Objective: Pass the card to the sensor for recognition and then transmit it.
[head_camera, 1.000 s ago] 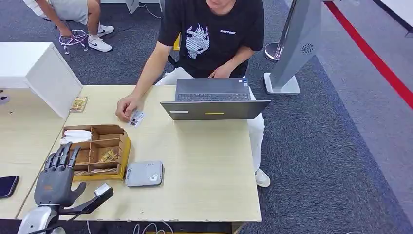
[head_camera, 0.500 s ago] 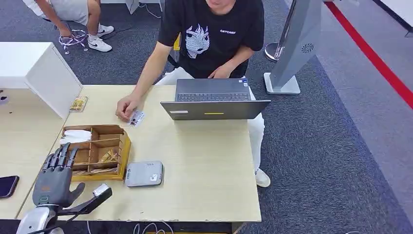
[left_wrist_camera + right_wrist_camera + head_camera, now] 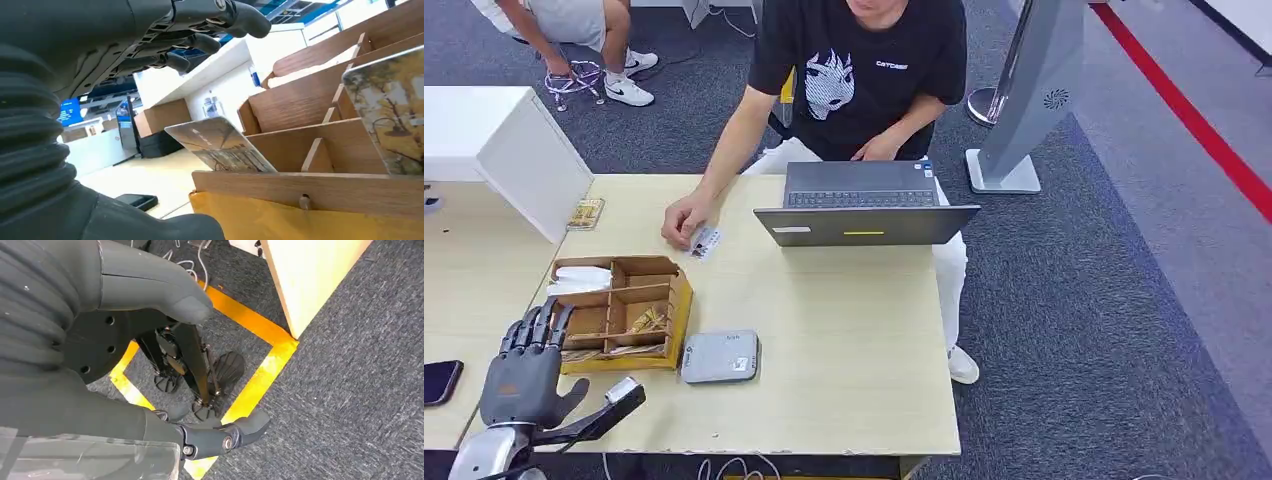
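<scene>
The left robot hand (image 3: pixel 522 375) was seen at the near left corner of the counter (image 3: pixel 844 330), fingers close together and slightly bent, thumb out, nothing held. It was placed just beside the wooden organizer box (image 3: pixel 624 310), not touching any card. The right robot hand (image 3: pixel 150 290) was hanging beside the counter, above the carpet; fingers seemed loosely apart with nothing in them, though this could not be told for sure.

In the left wrist view, a card (image 3: pixel 220 145) was seen leaning tilted in a near compartment of the box, with another card (image 3: pixel 395 115) at the picture's edge, upright-ish in a neighbouring slot. A separate small card (image 3: pixel 705 241) was lying on the counter under a person's hand (image 3: pixel 686 220), near the laptop (image 3: pixel 864 210).

The grey sensor pad (image 3: pixel 720 356) was lying flat on the counter just beside the box, with nothing on it.

Progress was judged as very early: no card was picked, nothing was presented to the sensor, no handover was made. Left to do: a card to be pinched out of the box, carried over the sensor pad for reading, then passed on, probably toward the seated person. A dark phone (image 3: pixel 442 380) was noted at the counter's far left edge.
</scene>
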`<state>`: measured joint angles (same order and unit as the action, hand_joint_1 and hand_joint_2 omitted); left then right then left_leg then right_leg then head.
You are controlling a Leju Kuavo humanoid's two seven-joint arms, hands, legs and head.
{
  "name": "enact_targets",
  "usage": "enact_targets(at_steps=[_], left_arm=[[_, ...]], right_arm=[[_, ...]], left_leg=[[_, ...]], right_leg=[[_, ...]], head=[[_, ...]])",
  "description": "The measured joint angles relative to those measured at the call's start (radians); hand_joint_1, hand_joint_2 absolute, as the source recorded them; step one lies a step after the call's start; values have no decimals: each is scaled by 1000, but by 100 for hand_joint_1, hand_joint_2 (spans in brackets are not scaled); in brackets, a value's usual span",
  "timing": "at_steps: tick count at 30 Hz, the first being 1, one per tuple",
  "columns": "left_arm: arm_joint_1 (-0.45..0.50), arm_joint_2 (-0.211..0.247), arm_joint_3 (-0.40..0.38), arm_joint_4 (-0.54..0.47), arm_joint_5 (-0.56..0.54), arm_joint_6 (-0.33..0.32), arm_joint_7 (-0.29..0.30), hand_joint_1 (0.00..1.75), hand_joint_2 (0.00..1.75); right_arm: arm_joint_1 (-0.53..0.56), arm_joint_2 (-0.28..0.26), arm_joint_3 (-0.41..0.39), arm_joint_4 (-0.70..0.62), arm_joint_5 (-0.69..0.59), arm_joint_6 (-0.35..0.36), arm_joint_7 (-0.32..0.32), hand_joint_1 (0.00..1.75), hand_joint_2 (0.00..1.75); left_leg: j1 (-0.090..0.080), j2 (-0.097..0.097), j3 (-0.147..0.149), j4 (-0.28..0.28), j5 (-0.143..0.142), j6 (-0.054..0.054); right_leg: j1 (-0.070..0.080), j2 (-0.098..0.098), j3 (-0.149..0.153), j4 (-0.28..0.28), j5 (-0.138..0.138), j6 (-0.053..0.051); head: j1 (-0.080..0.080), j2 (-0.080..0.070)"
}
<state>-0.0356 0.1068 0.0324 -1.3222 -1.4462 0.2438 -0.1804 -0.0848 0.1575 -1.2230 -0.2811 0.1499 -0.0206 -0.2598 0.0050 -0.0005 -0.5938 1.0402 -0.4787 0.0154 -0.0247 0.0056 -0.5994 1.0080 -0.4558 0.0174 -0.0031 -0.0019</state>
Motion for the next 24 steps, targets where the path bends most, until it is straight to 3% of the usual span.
enact_targets(at_steps=[11, 12, 24], left_arm=[[1, 0, 13, 14, -2, -1, 2, 0, 175], [1, 0, 13, 14, -2, -1, 2, 175, 175], [13, -5, 13, 12, 0, -29, 12, 175, 175]], right_arm=[[0, 0, 0, 1, 11, -5, 8, 0, 175], [0, 0, 0, 1, 11, -5, 8, 0, 175], [0, -1, -2, 2, 6, -11, 10, 0, 175]], left_leg=[[0, 0, 0, 0, 0, 0], [0, 0, 0, 0, 0, 0], [0, 0, 0, 0, 0, 0]], right_leg=[[0, 0, 0, 0, 0, 0], [0, 0, 0, 0, 0, 0], [0, 0, 0, 0, 0, 0]], head=[[0, 0], [0, 0], [0, 0]])
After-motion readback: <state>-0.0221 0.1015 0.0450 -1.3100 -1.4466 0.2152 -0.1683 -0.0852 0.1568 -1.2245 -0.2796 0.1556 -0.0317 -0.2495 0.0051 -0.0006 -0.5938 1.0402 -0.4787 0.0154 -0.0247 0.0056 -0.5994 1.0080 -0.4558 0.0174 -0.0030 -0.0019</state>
